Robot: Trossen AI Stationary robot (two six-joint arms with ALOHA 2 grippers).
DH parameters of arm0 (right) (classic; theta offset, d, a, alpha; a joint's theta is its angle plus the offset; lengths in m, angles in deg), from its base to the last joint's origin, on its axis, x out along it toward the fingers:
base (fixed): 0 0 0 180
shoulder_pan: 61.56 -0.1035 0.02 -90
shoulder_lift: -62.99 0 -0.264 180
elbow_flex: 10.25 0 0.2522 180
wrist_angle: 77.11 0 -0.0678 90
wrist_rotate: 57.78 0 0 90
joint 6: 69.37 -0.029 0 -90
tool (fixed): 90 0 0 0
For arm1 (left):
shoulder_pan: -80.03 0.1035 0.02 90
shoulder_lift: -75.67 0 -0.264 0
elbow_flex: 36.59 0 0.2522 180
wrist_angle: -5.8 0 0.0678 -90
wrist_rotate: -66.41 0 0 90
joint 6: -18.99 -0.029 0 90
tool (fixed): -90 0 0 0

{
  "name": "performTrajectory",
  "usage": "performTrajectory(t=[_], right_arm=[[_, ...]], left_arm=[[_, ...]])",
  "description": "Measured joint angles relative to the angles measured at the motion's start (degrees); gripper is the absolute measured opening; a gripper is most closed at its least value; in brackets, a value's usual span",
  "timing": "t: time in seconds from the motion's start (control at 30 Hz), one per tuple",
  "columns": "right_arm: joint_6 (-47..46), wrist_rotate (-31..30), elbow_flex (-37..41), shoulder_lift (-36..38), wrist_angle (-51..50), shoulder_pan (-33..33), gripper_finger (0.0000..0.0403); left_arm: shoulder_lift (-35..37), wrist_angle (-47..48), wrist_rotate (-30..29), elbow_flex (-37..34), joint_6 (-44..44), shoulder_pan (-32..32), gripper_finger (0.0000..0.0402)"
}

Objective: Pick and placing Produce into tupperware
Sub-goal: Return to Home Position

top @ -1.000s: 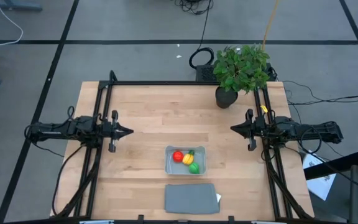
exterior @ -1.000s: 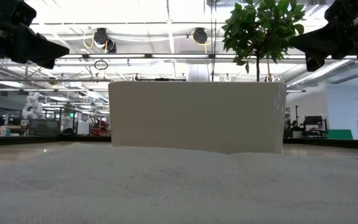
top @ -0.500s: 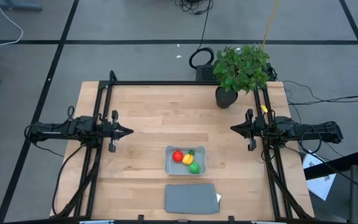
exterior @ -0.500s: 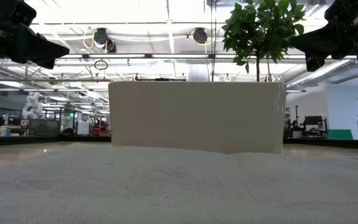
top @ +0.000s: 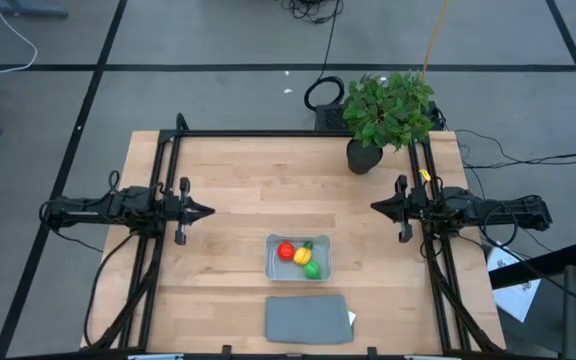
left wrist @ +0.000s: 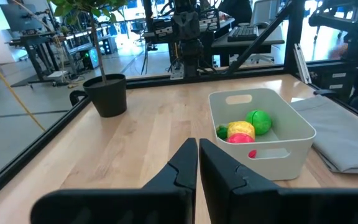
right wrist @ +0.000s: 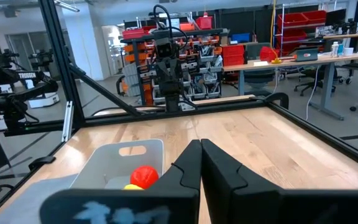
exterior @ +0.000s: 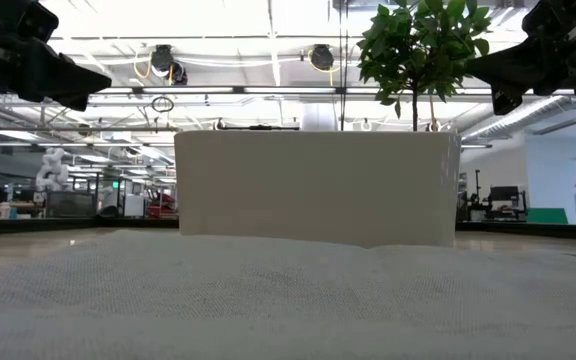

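Red toy tomato (top: 286,251), yellow toy with a green tip (top: 302,255) and green round toy (top: 313,269) lying together inside the opaque tupperware (top: 269,258), near the table's front, flat grey lid (top: 308,318) just beside it, left gripper (top: 208,211) and right gripper (top: 375,207) pinched closed, hovering at opposite table sides

- Robotics lab in an open industrial hall.
- Wood table (top: 248,170) w/ black metal frame (top: 268,133); 2 dark robot arms (top: 118,208) mounted at table's sides.
- Beyond table: racks w/ red bins (right wrist: 303,28), desks (right wrist: 316,57), office chairs.
- Above table: ceiling lights (exterior: 208,18), exposed ducting.
- Cable coil (top: 309,98) on grey floor behind table.
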Motion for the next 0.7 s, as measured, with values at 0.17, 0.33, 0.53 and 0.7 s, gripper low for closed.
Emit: performTrajectory(t=[0.17, 0.33, 0.53, 0.7], right_arm=[[0.0, 0.0, 0.0, 0.0, 0.0, 0.0, 0.0], [0.0, 0.0, 0.0, 0.0, 0.0, 0.0, 0.0], [0.0, 0.0, 0.0, 0.0, 0.0, 0.0, 0.0], [0.0, 0.0, 0.0, 0.0, 0.0, 0.0, 0.0]], left_arm=[[0.0, 0.0, 0.0, 0.0, 0.0, 0.0, 0.0021], [0.0, 0.0, 0.0, 0.0, 0.0, 0.0, 0.0021], [0.0, 0.0, 0.0, 0.0, 0.0, 0.0, 0.0021], [0.0, 0.0, 0.0, 0.0, 0.0, 0.0, 0.0021]])
